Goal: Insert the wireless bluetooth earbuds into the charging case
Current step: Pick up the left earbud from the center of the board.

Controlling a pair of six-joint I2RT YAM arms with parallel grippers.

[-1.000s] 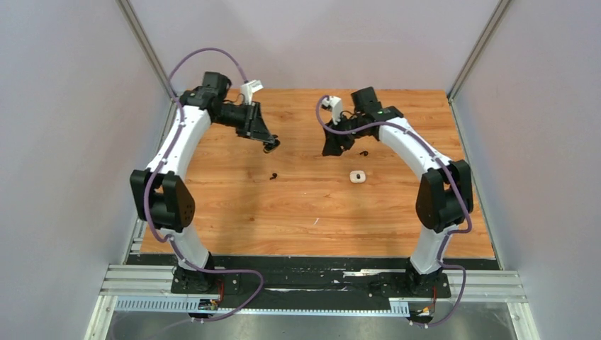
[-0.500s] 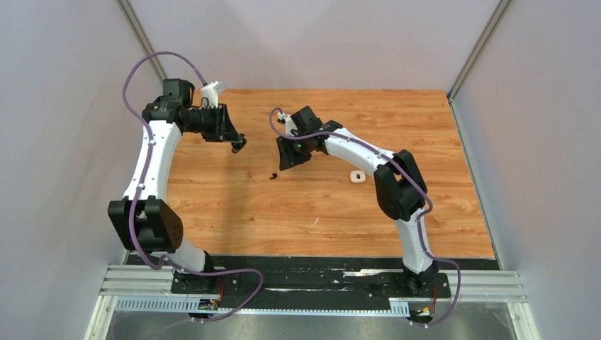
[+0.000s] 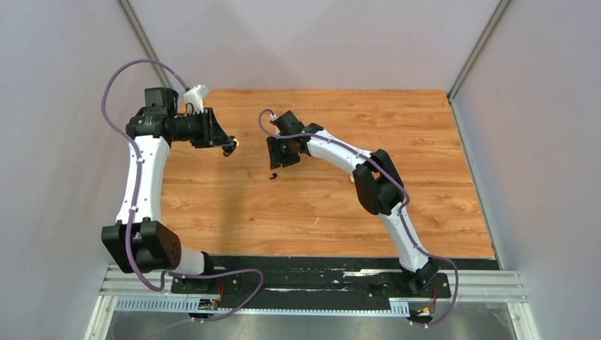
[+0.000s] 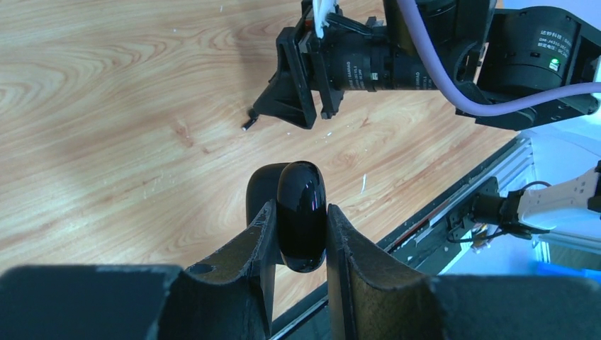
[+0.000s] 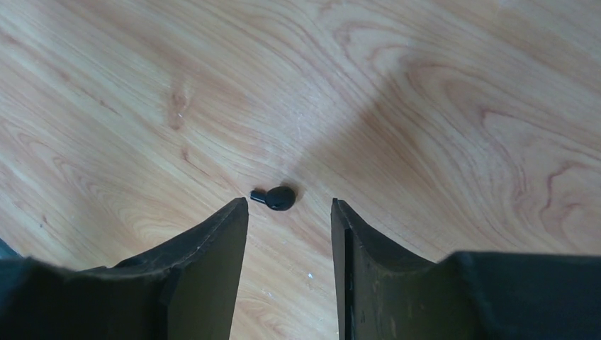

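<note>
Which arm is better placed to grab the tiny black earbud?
Right: the right tool, open, hangs over the tiny black earbud; the left tool is shut on a glossy black rounded case.

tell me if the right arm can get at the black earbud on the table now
Probably yes. The right gripper is open above the black earbud, which lies alone on the table just ahead of the gap between its fingers; nothing stands between them.
</note>
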